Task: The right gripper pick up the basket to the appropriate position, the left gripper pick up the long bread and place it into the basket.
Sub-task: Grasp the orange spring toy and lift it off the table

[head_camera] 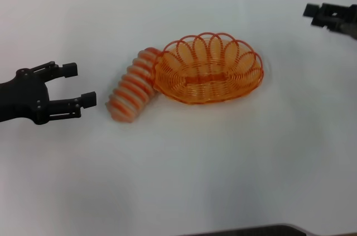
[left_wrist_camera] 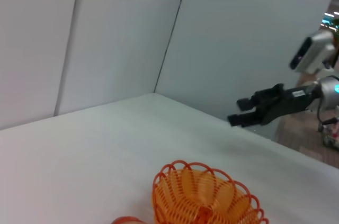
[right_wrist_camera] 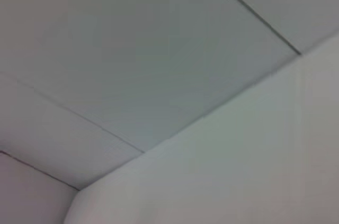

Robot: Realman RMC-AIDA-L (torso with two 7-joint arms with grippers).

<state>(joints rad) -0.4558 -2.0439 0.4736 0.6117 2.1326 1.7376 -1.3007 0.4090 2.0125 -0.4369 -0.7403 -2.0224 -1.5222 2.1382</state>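
Note:
The orange wire basket (head_camera: 245, 60) stands on the white table at the middle of the head view. The long bread (head_camera: 133, 85), cream with orange stripes, lies on the table outside the basket, its far end touching the basket's left end. My left gripper (head_camera: 79, 85) is open and empty, a short way left of the bread and pointing at it. My right gripper (head_camera: 313, 13) is at the far right edge, well away from the basket and holding nothing. The left wrist view shows the basket (left_wrist_camera: 204, 197), a sliver of bread (left_wrist_camera: 127, 220) and the right gripper (left_wrist_camera: 244, 112) with its fingers apart.
White table (head_camera: 184, 169) with white wall panels (left_wrist_camera: 106, 38) behind it. A dark edge (head_camera: 262, 230) shows at the table's front. The right wrist view shows only wall and table surface.

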